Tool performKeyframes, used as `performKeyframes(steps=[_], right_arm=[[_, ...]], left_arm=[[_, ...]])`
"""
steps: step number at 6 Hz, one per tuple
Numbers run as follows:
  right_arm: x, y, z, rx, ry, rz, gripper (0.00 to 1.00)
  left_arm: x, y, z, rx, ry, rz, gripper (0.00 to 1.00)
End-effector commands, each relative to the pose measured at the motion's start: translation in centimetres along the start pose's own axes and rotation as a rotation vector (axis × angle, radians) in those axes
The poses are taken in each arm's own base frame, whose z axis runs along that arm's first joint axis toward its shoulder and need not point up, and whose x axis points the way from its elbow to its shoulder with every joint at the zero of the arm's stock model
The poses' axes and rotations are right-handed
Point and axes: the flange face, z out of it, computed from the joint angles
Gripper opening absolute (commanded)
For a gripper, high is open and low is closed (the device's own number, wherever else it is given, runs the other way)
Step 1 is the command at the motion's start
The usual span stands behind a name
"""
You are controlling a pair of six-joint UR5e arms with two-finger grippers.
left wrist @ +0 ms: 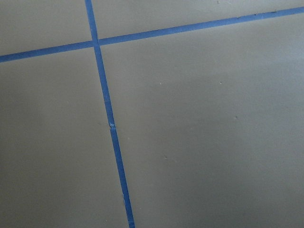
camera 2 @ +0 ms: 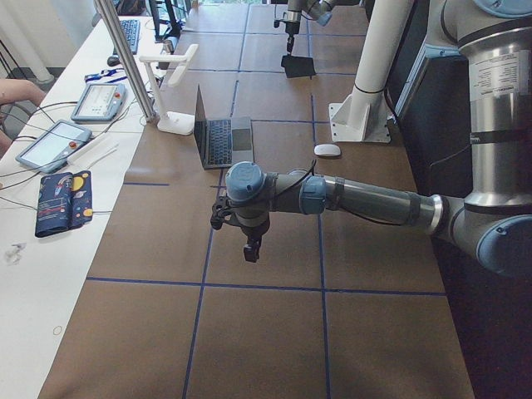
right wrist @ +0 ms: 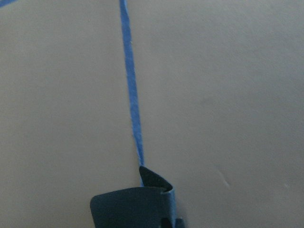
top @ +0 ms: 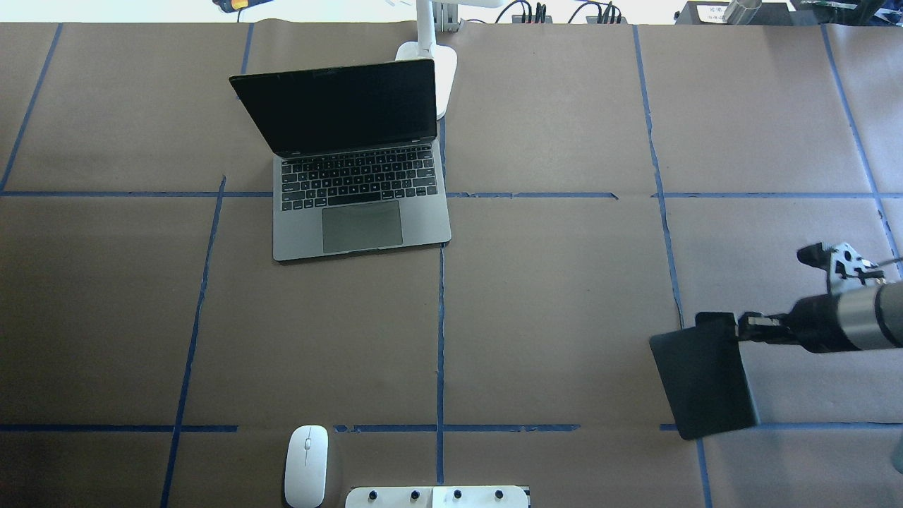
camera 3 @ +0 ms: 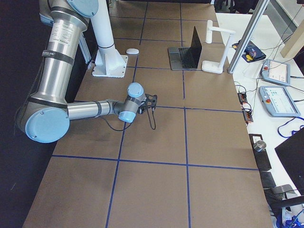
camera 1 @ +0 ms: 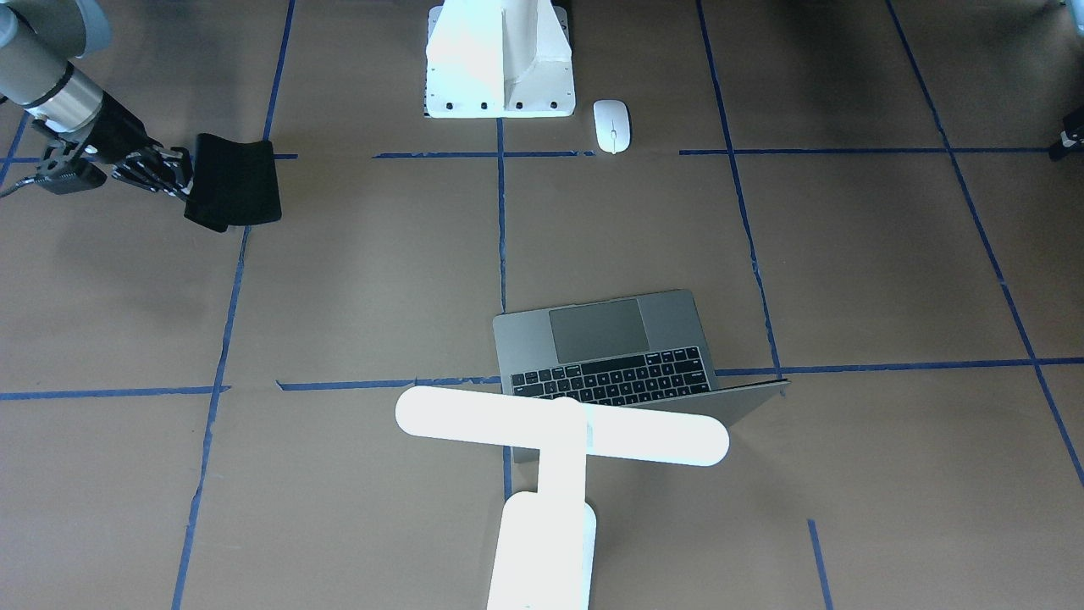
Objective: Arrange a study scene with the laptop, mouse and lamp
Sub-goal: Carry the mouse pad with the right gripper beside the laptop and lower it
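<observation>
Right tool [top: 737, 329] pinches a thin, matte black pad [top: 705, 384], its edge curled.

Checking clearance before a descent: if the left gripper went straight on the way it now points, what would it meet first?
The left gripper points roughly straight down, so it would likely meet the bare table first, beside a blue tape cross; its wrist view shows nothing else below.

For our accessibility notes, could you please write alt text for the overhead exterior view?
The right gripper holds a black pad by its edge at the view's right. An open laptop sits at upper left, the lamp behind it, the mouse at bottom.
</observation>
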Motion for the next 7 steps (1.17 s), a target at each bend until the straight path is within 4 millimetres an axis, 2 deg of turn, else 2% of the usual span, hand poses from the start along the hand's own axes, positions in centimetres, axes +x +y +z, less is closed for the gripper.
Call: performKeyframes(steps=[1, 2, 3, 4, 5, 6, 7], right_arm=[[-11.5, -7.5, 4.2, 0.046, 0.03, 0.039, 0.0], [-18.4, -11.8, 6.7, 0.056, 0.065, 0.075, 0.0], [-23.6, -15.8, 9.5, 0.071, 0.074, 0.093, 0.0], [-27.2, -19.1, 11.5, 0.083, 0.083, 0.11, 0.0], [-29.5, -21.2, 12.3, 0.094, 0.09, 0.116, 0.0], [-30.7, -22.9, 12.6, 0.104, 0.097, 0.123, 0.0], [-32.4, -23.9, 13.2, 0.111, 0.102, 0.124, 0.0]], left_arm=[[0.2, -0.1, -0.1, 0.003, 0.001, 0.002, 1.0], [0.2, -0.1, -0.2, 0.004, 0.001, 0.003, 1.0], [0.3, -0.1, -0.2, 0.005, 0.001, 0.002, 1.0], [0.3, -0.1, -0.2, 0.005, 0.001, 0.002, 1.0], [0.1, -0.1, -0.1, 0.002, 0.001, -0.001, 1.0], [0.1, -0.1, -0.1, 0.002, 0.001, -0.001, 1.0], [0.0, -0.1, 0.0, 0.0, 0.002, -0.003, 1.0]])
